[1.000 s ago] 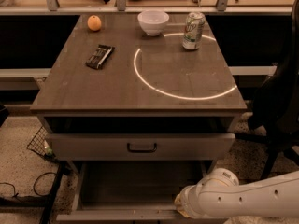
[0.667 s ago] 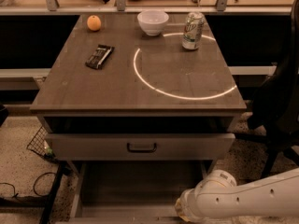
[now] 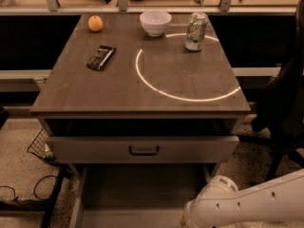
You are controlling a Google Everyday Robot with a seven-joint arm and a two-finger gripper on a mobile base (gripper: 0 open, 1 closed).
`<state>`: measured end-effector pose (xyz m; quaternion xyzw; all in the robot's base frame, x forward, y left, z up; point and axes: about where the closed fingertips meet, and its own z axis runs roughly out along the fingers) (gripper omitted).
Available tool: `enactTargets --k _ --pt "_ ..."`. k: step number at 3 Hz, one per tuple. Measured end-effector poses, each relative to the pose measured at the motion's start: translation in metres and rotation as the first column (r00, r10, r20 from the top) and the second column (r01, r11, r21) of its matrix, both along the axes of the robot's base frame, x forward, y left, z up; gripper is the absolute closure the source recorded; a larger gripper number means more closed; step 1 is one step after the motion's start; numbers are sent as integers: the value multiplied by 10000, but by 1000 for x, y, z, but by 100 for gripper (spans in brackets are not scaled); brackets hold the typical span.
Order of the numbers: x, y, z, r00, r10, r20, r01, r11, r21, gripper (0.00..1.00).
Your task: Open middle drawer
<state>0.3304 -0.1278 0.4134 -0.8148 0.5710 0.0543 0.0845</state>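
Note:
The middle drawer [image 3: 142, 189] stands pulled out below the taller drawer front. Its dark boxy inside shows from above, and its own front lies below the bottom edge of the view. My white arm [image 3: 247, 205] reaches in from the lower right. My gripper [image 3: 184, 219] is at the arm's end, at the drawer's front right corner, mostly cut off by the bottom edge of the view. The drawer's handle is hidden.
The taller drawer front [image 3: 85, 149] with its dark handle [image 3: 144, 150] sits under the tabletop [image 3: 71, 91]. On top are an orange [image 3: 95, 23], a white bowl [image 3: 155, 22], a can [image 3: 196, 31] and a dark snack bar [image 3: 101, 57]. A black chair [image 3: 282, 103] is at the right, a wire basket [image 3: 40, 146] and cables at the left.
My arm has sunk slightly toward the bottom edge of the view. The drawer is pulled out further, and the things on the table look the same.

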Motion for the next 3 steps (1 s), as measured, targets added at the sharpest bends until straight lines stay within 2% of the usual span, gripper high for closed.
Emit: enactTargets --k 1,3 --pt "0 0 2 10000 0 0 0 10000 0 84" --pt "-1 0 1 10000 13 -26 -13 10000 -1 37"
